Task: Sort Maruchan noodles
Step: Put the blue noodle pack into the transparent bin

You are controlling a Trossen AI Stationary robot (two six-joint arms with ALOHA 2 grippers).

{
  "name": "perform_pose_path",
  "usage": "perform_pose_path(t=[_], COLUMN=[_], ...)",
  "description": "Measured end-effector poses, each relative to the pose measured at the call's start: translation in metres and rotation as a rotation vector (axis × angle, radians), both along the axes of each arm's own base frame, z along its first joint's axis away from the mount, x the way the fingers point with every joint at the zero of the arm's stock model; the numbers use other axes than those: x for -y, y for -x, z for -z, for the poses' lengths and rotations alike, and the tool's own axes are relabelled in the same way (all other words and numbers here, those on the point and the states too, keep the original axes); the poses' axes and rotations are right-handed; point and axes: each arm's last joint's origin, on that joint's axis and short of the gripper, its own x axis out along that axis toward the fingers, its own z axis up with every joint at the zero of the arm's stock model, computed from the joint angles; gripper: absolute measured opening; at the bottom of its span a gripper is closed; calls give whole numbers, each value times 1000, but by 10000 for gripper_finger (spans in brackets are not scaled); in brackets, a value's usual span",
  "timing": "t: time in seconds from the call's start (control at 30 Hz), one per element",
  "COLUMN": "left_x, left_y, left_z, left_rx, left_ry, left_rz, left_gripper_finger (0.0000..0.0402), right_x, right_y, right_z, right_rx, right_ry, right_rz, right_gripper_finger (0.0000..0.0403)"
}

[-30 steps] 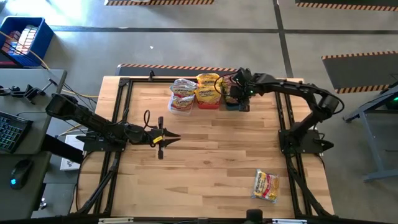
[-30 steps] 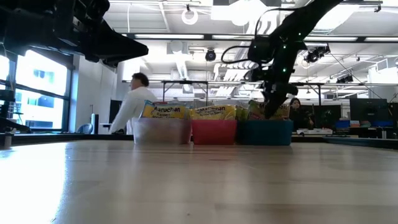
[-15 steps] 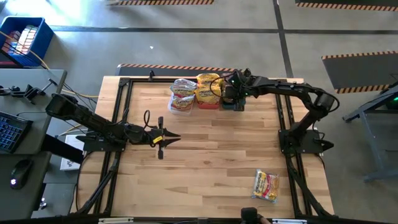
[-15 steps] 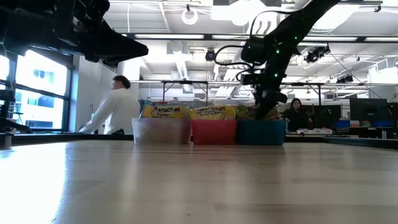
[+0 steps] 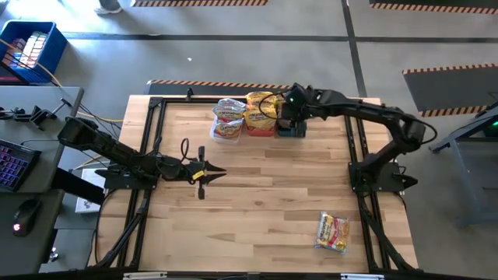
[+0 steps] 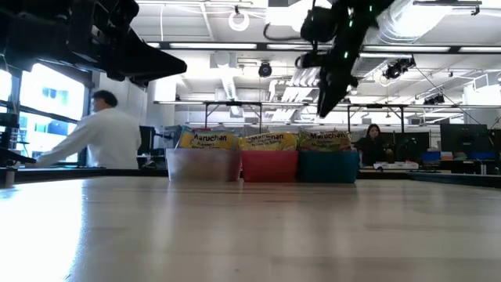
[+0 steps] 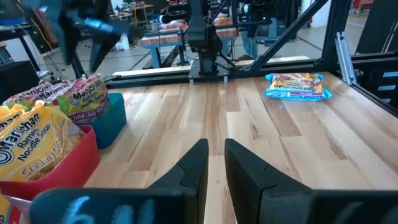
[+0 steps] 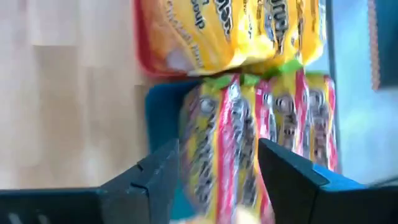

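1. The right gripper (image 8: pixel 214 171) is hanging over the teal bin (image 5: pixel 291 129), fingers spread and holding nothing; its wrist view is looking down on reddish-pink and green packets (image 8: pixel 261 137) standing in that bin.
2. The low view is showing the three bins in a row: clear bin (image 6: pixel 203 164), red bin (image 6: pixel 270 165), teal.
3. The left gripper (image 5: pixel 220 173) is waiting over mid-table, fingers nearly pressed together, empty.
4. One loose Maruchan packet (image 5: pixel 332 232) is lying near the table's right front corner; the low view misses it.
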Motion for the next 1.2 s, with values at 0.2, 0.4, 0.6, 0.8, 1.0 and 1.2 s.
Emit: perform_pose_path(t=[0.2,0.4,0.6,0.8,1.0,1.2], left_x=[0,0,4,9,9,9], left_y=[0,0,1,2,2,2], left_z=[0,3,7,8,7,7], left_rx=[-3,-32,-71,-93,-91,-90], left_ry=[-5,-7,89,162,161,160], left_rz=[1,0,128,240,236,235], left_gripper_finger=[46,46,46,46,46,46], right_x=[-54,-123,-189,-237,-269,-290], right_y=[13,43,90,125,140,146], right_z=[-24,15,46,64,90,109], right_rx=[-41,-82,-213,-395,-474,-548], right_ry=[-128,-292,-498,-656,-756,-801], right_rz=[89,51,158,324,390,416], right_gripper_finger=[120,9,19,4,1,0])
